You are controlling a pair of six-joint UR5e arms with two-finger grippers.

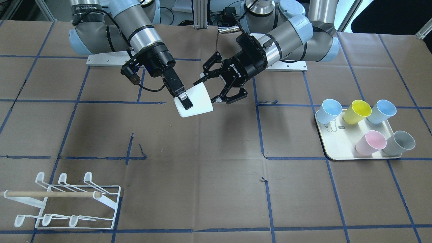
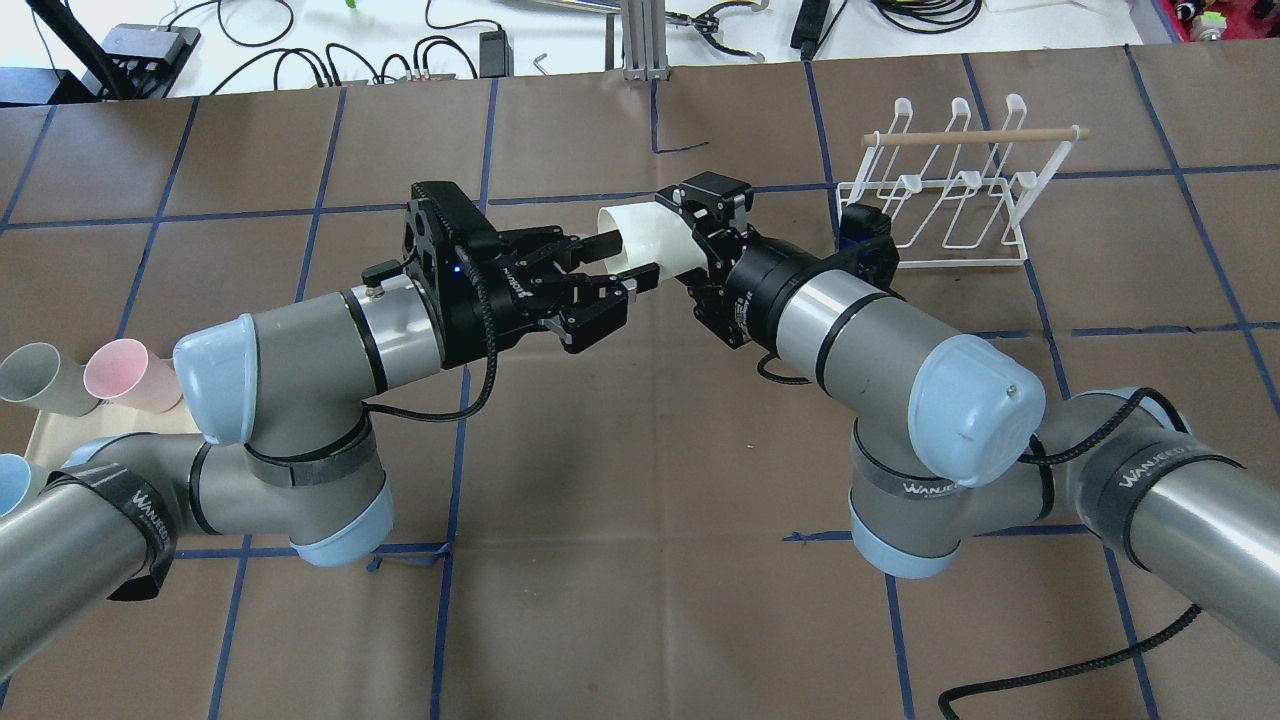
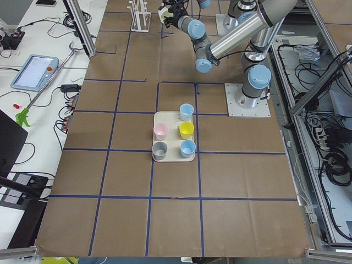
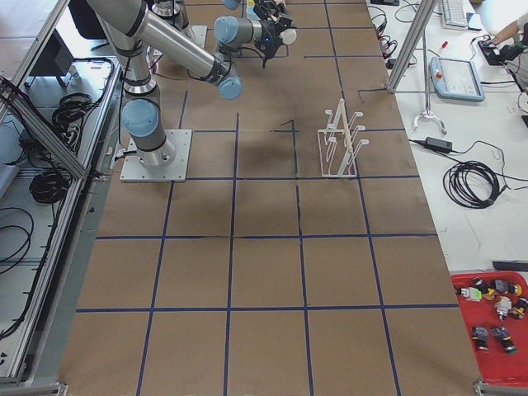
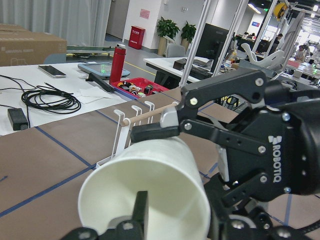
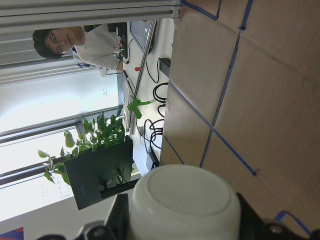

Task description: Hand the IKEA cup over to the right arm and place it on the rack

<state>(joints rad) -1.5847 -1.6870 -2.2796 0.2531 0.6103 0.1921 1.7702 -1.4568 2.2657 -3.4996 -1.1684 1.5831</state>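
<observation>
The white IKEA cup (image 1: pixel 199 101) is held on its side in the air between both grippers, above the table's middle; it also shows in the overhead view (image 2: pixel 650 235). My right gripper (image 1: pixel 184 105) is shut on the cup's base end, which shows at the bottom of the right wrist view (image 6: pixel 185 205). My left gripper (image 1: pixel 207 90) is open at the cup's mouth (image 5: pixel 150 185), with one finger (image 5: pixel 140 212) inside the rim and the other outside. The white wire rack (image 1: pixel 67 202) (image 2: pixel 945 200) with its wooden dowel stands empty on the table beyond my right arm.
A cream tray (image 1: pixel 337 150) on my left side holds several upright cups: two blue, one yellow (image 1: pixel 357 111), one pink, one grey. Brown paper with blue tape lines covers the table. Cables and a bench lie past the far edge.
</observation>
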